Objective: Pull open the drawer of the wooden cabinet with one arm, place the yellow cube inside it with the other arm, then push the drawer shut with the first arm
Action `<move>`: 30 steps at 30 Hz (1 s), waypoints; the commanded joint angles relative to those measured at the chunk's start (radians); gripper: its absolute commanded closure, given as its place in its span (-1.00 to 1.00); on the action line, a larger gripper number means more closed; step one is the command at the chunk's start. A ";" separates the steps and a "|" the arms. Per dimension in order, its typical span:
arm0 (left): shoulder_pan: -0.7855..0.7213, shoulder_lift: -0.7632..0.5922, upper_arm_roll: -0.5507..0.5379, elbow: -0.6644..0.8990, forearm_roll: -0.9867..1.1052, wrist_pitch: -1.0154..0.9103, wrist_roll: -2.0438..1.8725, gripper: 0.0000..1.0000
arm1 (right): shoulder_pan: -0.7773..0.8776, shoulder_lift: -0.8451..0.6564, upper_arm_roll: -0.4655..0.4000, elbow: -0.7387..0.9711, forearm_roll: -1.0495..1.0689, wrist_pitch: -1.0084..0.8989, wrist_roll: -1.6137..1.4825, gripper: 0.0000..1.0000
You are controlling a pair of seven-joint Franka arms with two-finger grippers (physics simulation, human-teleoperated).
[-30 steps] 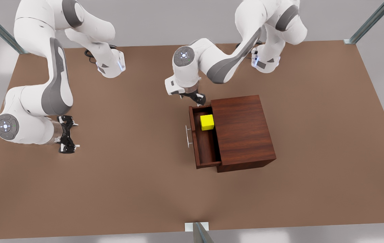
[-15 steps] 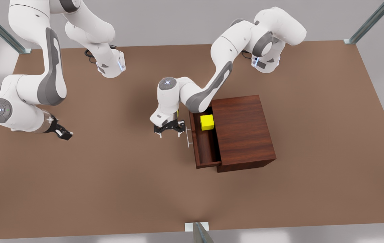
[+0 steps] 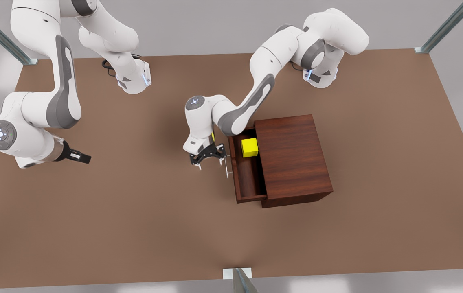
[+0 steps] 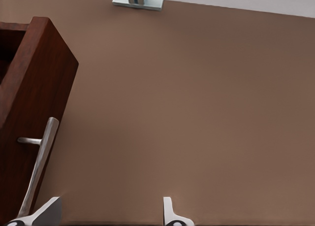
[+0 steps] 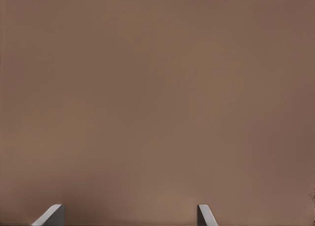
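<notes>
The wooden cabinet [image 3: 292, 154] stands right of the table's middle in the front view. Its drawer [image 3: 247, 179] is pulled out toward the front view's left. The yellow cube [image 3: 249, 147] rests inside the drawer at its far end. My left gripper [image 3: 210, 162] is open and hovers just off the silver handle [image 3: 226, 165], one fingertip close beside it. In the left wrist view the drawer front [image 4: 29, 88] and handle [image 4: 39, 162] lie beside my left gripper [image 4: 108, 213]. My right gripper [image 3: 82, 156] waits open over bare table at the front view's left, its fingertips [image 5: 54, 213] set wide apart.
The brown table [image 3: 154, 224] stretches around the cabinet. Both arm bases [image 3: 133, 79] are bolted at the far edge. A metal post bracket [image 3: 237, 273] sits at the near edge, with frame posts at the far corners.
My left gripper swung from the drawer's far corner round to its front, then edged closer to the handle. My right gripper turned and drew back slightly. Drawer and cube have not moved.
</notes>
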 commanded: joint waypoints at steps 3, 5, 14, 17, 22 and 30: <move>0.006 -0.010 0.002 -0.004 0.007 -0.097 -0.059 -1.00 | 0.000 -0.001 -0.001 0.002 -0.001 0.000 -0.273 -1.00; 0.012 -0.010 0.002 -0.004 0.007 -0.095 -0.059 -1.00 | 0.000 -0.001 0.000 0.002 -0.001 0.000 -0.273 -1.00; 0.029 -0.014 0.006 -0.007 0.005 -0.097 0.000 -1.00 | 0.000 -0.001 0.000 0.002 -0.001 0.000 -0.274 -1.00; 0.031 -0.023 0.012 -0.024 0.004 -0.097 0.002 -1.00 | 0.000 -0.001 0.000 0.002 -0.002 0.000 -0.274 -1.00; 0.040 -0.036 0.012 -0.044 0.004 -0.100 0.011 -1.00 | 0.000 -0.001 0.000 0.002 -0.002 0.000 -0.274 -1.00; 0.062 -0.062 0.012 -0.081 0.004 -0.101 0.017 -1.00 | 0.000 -0.001 0.000 0.002 -0.002 -0.001 -0.274 -1.00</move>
